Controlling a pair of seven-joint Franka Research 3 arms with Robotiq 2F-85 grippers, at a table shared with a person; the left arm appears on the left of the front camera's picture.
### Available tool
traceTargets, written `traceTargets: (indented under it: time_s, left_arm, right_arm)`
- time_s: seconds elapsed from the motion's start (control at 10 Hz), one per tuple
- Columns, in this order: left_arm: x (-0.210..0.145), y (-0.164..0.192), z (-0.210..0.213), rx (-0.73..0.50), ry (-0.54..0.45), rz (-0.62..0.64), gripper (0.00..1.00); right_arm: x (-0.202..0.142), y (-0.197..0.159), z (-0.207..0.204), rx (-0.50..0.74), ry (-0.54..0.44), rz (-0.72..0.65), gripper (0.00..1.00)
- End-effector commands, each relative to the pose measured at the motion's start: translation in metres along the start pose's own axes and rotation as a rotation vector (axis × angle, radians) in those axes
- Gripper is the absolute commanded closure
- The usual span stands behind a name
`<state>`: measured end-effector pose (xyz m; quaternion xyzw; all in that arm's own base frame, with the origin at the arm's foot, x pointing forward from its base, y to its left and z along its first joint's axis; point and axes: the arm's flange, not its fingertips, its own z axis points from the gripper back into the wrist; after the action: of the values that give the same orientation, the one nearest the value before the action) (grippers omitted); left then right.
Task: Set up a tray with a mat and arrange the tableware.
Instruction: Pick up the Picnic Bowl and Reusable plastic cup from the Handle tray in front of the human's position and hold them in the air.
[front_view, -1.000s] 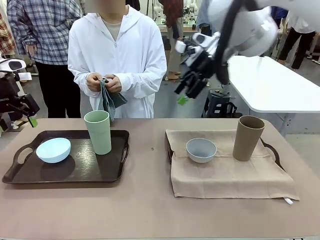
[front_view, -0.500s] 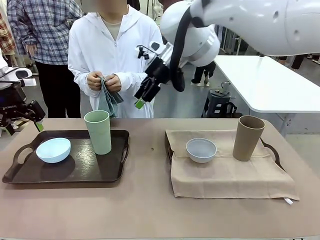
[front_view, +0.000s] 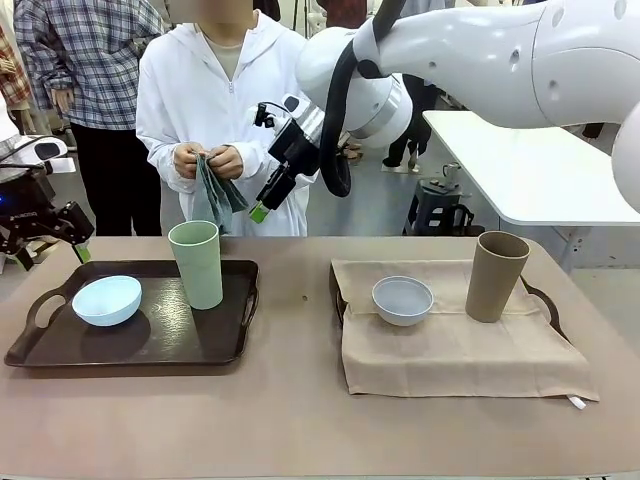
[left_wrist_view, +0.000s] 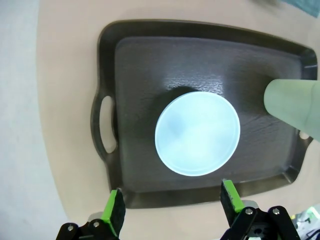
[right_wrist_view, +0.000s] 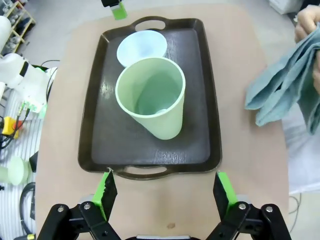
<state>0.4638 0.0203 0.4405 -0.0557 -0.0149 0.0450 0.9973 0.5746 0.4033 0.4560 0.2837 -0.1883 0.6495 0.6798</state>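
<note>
A dark tray (front_view: 235, 320) on the left bears a pale blue bowl (front_view: 106, 300) and a light green tumbler (front_view: 196, 264). On the right, a tan mat (front_view: 450, 360) covers a second tray (front_view: 545, 302), with a bluish white bowl (front_view: 402, 300) and a tan tumbler (front_view: 497, 276) on it. My right gripper (front_view: 268, 200) hangs open high above the left tray's right end, looking down on the green tumbler (right_wrist_view: 152, 97). My left gripper (left_wrist_view: 172, 205) is open above the pale blue bowl (left_wrist_view: 197, 133), near the tray's left end. Both grippers hold nothing.
A person in a white jacket stands at the far edge, holding a blue-grey cloth (front_view: 218, 200) in both hands close to my right gripper. Bare table lies between the two trays and along the front edge. A white table stands behind on the right.
My right arm has swung from the upper right across the middle to above the left tray's right end. The left gripper has shifted slightly. The person keeps handling the cloth.
</note>
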Motion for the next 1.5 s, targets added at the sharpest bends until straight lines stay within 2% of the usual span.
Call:
traceTargets:
  time_s: [0.0,0.1,0.2,0.5,0.6,0.7,0.8,1.0,1.4]
  left_arm:
    - [0.002,-0.005,-0.003,-0.010,-0.018,0.036,0.00]
    - [0.001,-0.005,-0.003,-0.026,-0.011,0.044,0.00]
    - [0.000,0.000,-0.001,-0.002,-0.001,0.003,0.00]
    - [0.001,0.000,-0.001,-0.005,-0.001,0.009,0.00]
    - [0.007,-0.004,0.001,-0.045,-0.005,0.008,0.00]
    - [0.013,-0.008,-0.006,-0.044,-0.007,0.031,0.00]
    - [0.016,-0.006,-0.014,-0.050,0.007,0.037,0.00]
    - [0.016,0.004,-0.018,-0.068,0.005,0.052,0.00]
    - [0.025,0.014,-0.032,-0.103,-0.053,0.093,0.00]
  right_arm:
    - [0.004,-0.003,0.001,0.017,0.021,-0.014,0.00]
    - [0.003,-0.002,0.006,0.055,0.031,-0.024,0.00]
    - [-0.001,0.000,0.000,0.004,0.003,0.000,0.00]
    - [-0.001,0.001,0.001,0.021,0.004,-0.002,0.00]
    - [-0.005,-0.002,-0.016,-0.017,0.027,0.071,0.00]
    - [-0.013,-0.011,-0.035,-0.099,0.008,0.076,0.00]
    - [-0.019,-0.017,-0.053,-0.112,-0.027,0.064,0.00]
    - [-0.025,-0.011,-0.066,-0.048,-0.035,0.067,0.00]
    - [-0.034,0.010,-0.093,-0.022,-0.067,0.038,0.00]
